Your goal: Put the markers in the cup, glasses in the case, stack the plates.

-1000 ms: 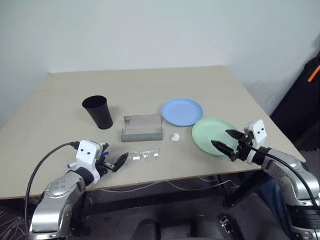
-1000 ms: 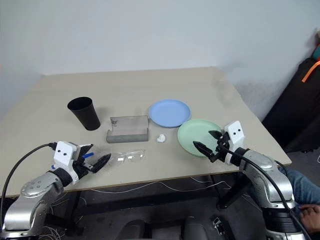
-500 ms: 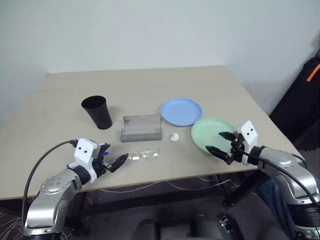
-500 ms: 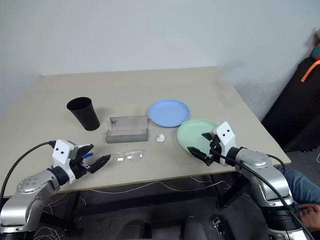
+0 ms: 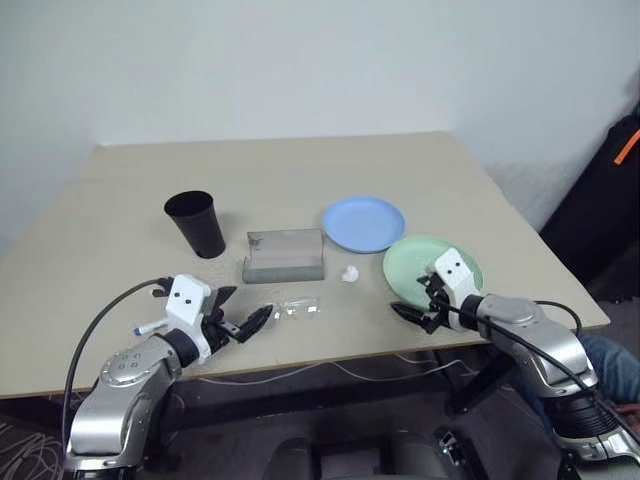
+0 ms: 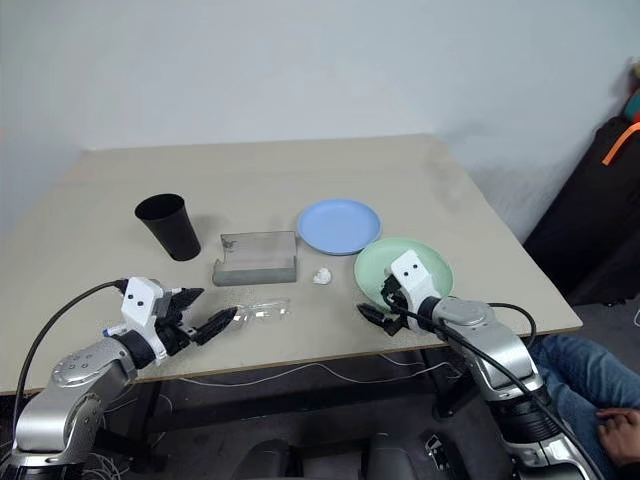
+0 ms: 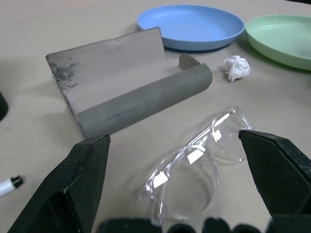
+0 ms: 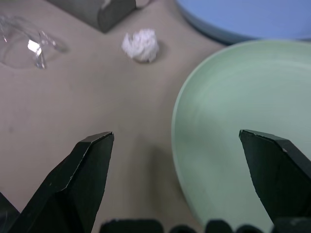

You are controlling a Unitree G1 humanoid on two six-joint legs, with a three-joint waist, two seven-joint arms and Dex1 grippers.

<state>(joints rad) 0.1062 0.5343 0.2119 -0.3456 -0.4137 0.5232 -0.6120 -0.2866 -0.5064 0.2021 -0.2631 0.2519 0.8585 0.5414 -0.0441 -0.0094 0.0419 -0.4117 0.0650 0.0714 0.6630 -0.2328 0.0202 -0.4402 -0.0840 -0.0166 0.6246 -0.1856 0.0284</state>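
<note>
The clear glasses (image 5: 296, 309) lie near the table's front edge. My left gripper (image 5: 240, 311) is open just short of them, pointing at them, and they lie between its fingertips (image 7: 87, 160) in the left wrist view. A white marker (image 5: 150, 327) with a blue end lies left of that hand. The grey case (image 5: 284, 256) stands open behind the glasses, with the black cup (image 5: 197, 224) upright to its left. The blue plate (image 5: 363, 222) sits right of the case. My right gripper (image 5: 419, 298) is open over the near-left rim of the green plate (image 5: 440, 256).
A small white crumpled scrap (image 5: 350, 274) lies between the case and the green plate. The table's front edge (image 5: 330, 358) runs just below both hands, with cables hanging under it. A person's leg (image 6: 590, 365) and hand are at the lower right.
My right gripper has swung left and down from the green plate's right side to its near-left rim. My left gripper has edged right toward the glasses. Both stay open.
</note>
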